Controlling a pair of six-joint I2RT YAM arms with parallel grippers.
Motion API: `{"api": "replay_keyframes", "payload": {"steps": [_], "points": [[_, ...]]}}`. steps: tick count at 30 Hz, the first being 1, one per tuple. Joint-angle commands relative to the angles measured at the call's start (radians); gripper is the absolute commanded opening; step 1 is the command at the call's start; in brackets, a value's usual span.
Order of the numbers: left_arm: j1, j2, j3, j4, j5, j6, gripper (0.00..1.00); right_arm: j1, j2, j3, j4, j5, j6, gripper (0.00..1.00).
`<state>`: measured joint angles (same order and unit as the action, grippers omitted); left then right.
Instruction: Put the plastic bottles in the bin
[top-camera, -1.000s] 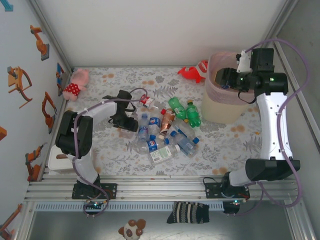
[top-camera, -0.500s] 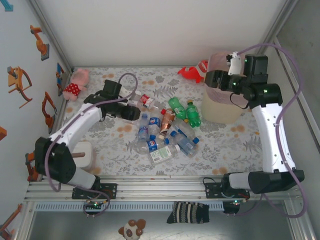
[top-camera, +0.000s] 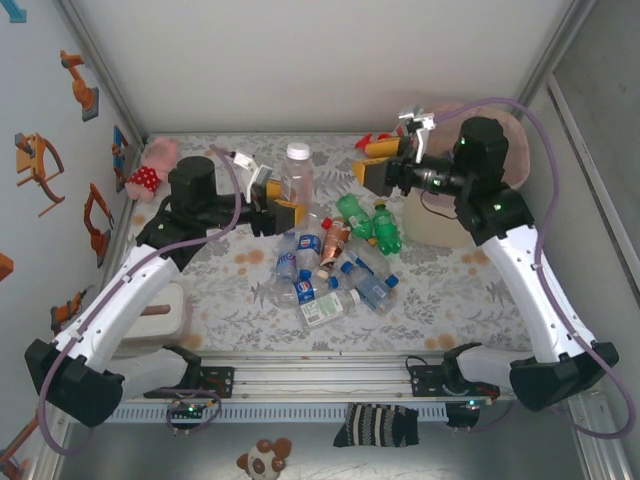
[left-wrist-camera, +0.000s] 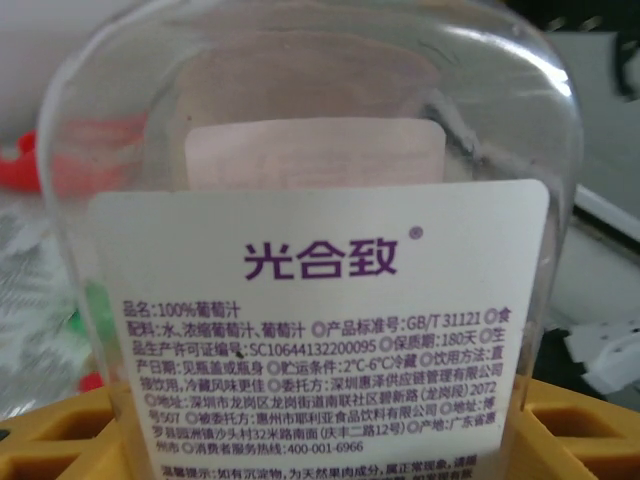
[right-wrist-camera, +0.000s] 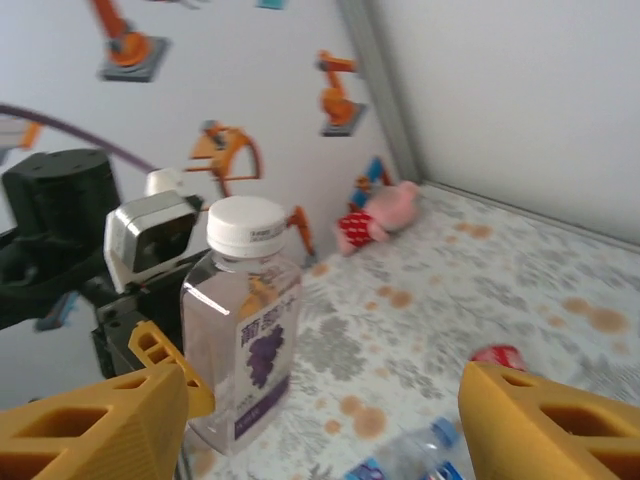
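My left gripper (top-camera: 284, 207) is shut on a clear plastic bottle (top-camera: 297, 176) with a white cap, holding it upright above the table's back middle. In the left wrist view the bottle's white label with purple print (left-wrist-camera: 320, 300) sits between the yellow fingers (left-wrist-camera: 60, 440). My right gripper (top-camera: 383, 168) is open, a short way right of that bottle, with nothing between its fingers (right-wrist-camera: 560, 420). The right wrist view shows the held bottle (right-wrist-camera: 245, 330) ahead of it. Several more bottles (top-camera: 330, 270) lie piled mid-table, two green ones (top-camera: 370, 222) among them. The cream bin (top-camera: 432, 228) stands behind my right arm.
A pink plush toy (top-camera: 155, 165) lies at the back left and a red toy (top-camera: 375, 143) behind my right gripper. A white block (top-camera: 165, 305) sits by the left arm's base. Walls close in on the left, back and right.
My left gripper has lifted the white-capped bottle off the table and stood it upright. My right gripper swung left, away from over the bin, and its jaws stayed about as open.
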<state>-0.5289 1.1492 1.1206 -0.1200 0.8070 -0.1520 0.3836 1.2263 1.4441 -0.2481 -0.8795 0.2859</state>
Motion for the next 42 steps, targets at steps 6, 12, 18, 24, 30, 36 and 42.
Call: {"api": "replay_keyframes", "payload": {"steps": [6,12,18,24,30,36,42], "points": [[-0.069,-0.016,0.016,0.315,0.195,-0.109,0.61,0.121,0.020,0.021,0.240,-0.151,-0.018,0.82],[-0.096,-0.009,0.037,0.350,0.211,-0.117,0.61,0.189,0.063,0.029,0.264,-0.153,-0.014,0.87],[-0.106,0.001,0.042,0.362,0.219,-0.126,0.61,0.227,0.099,0.030,0.258,-0.128,0.002,0.87],[-0.108,0.009,0.045,0.361,0.219,-0.126,0.62,0.260,0.102,0.028,0.265,-0.153,-0.003,0.80],[-0.108,0.008,0.047,0.355,0.213,-0.115,0.62,0.261,0.101,0.041,0.260,-0.138,0.031,0.69],[-0.109,-0.007,0.038,0.349,0.190,-0.109,0.68,0.263,0.096,0.050,0.260,-0.140,0.048,0.60],[-0.106,-0.049,0.030,0.273,0.131,-0.054,0.80,0.260,0.085,0.087,0.166,-0.083,-0.009,0.59]]}}
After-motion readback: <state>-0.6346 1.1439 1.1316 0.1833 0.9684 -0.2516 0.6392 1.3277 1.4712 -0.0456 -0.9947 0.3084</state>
